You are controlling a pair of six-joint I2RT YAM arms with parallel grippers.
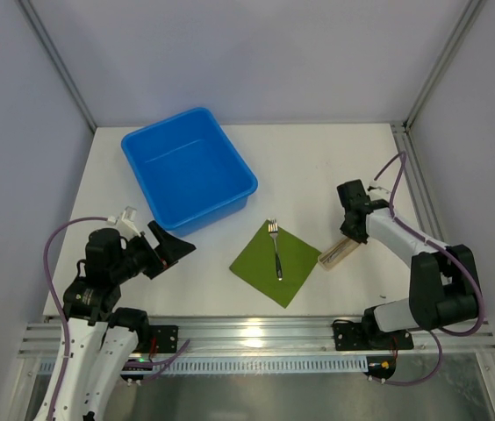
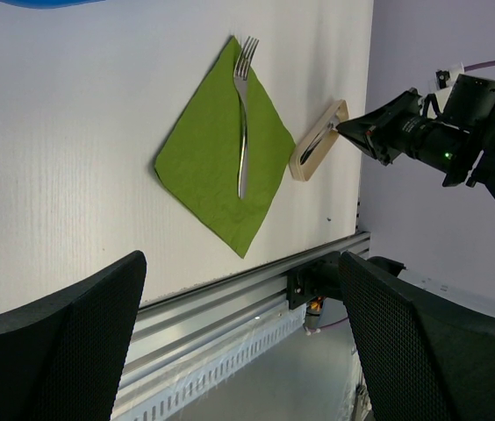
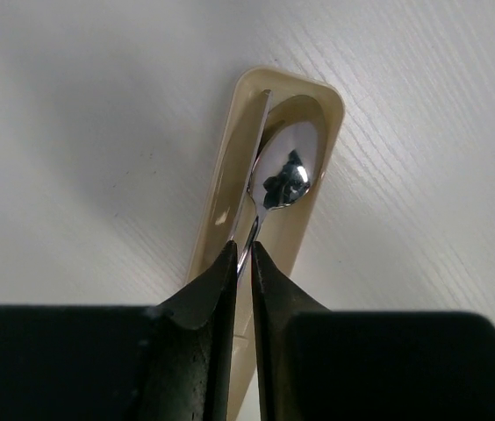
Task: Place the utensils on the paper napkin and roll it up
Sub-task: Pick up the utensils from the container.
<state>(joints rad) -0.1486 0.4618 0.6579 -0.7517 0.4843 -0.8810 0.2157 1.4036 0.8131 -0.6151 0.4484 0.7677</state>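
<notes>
A green paper napkin [image 1: 276,261] [image 2: 221,167] lies as a diamond at the table's front centre, and a silver fork [image 1: 276,248] [image 2: 243,123] rests along its middle, tines pointing away. To its right sits a narrow beige tray [image 1: 339,253] [image 2: 318,145] [image 3: 221,175] holding a shiny spoon [image 3: 287,175]. My right gripper [image 1: 350,237] [image 3: 241,250] reaches down into the tray, its tips shut above the spoon's handle just behind the bowl. My left gripper [image 1: 175,249] [image 2: 240,263] hovers open and empty over the front left of the table, well away from the napkin.
A large blue bin [image 1: 167,120] stands at the back left of the table. An aluminium rail [image 1: 256,331] [image 2: 230,289] runs along the near edge. Frame posts and grey walls close in both sides.
</notes>
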